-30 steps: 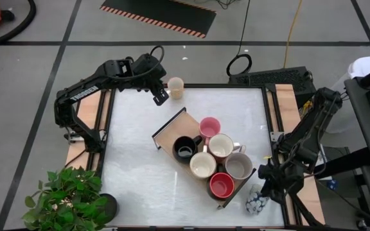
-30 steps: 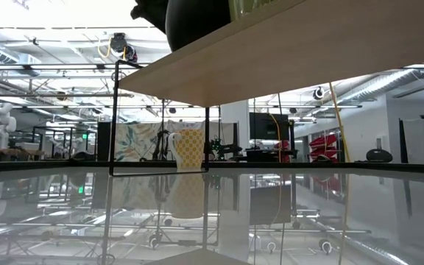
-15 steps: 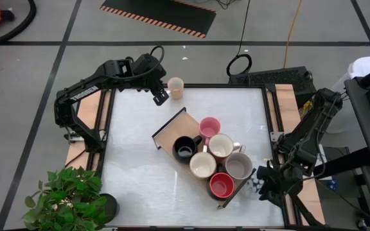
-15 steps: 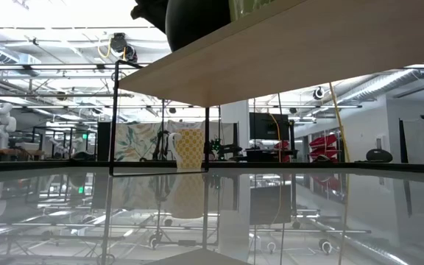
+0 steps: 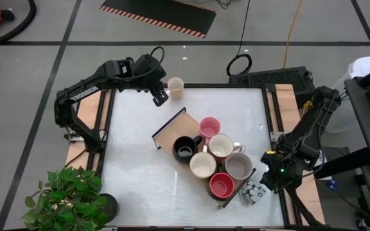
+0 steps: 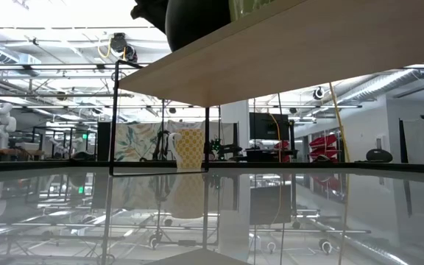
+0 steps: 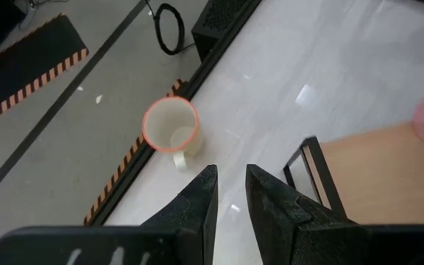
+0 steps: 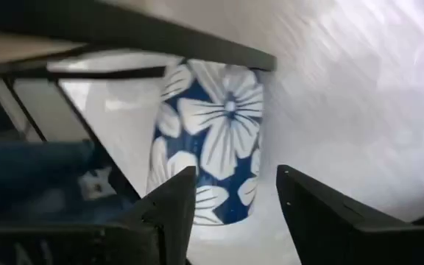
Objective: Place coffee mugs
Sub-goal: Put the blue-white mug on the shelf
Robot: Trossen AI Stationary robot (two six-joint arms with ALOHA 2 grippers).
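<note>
A wooden tray (image 5: 172,131) with black wire ends lies slantwise mid-table. It carries a black mug (image 5: 185,149), a pink mug (image 5: 209,127), two cream mugs (image 5: 221,146) (image 5: 202,165), a grey mug (image 5: 239,167) and a red mug (image 5: 221,186). My right gripper (image 5: 264,186) is at the tray's near right end with a white mug with blue flowers (image 5: 252,192) (image 8: 212,154). A cream mug (image 5: 175,86) (image 7: 170,125) stands at the far edge. My left gripper (image 5: 160,97) hovers beside it, empty, its fingers nearly together. My right gripper is part open and empty. The mug lies beyond the fingertips, tilted, close under the tray's wire end (image 8: 197,40).
A potted plant (image 5: 66,196) stands at the near left corner. Bare white table lies left of the tray and along the far side. In the low view the tray's board (image 6: 308,44) fills the top and the cream mug (image 6: 188,149) stands beyond it.
My right gripper has come down and gone a little toward the far edge and the tray. The flowered mug is still by the tray's near right end, and now shows tilted.
</note>
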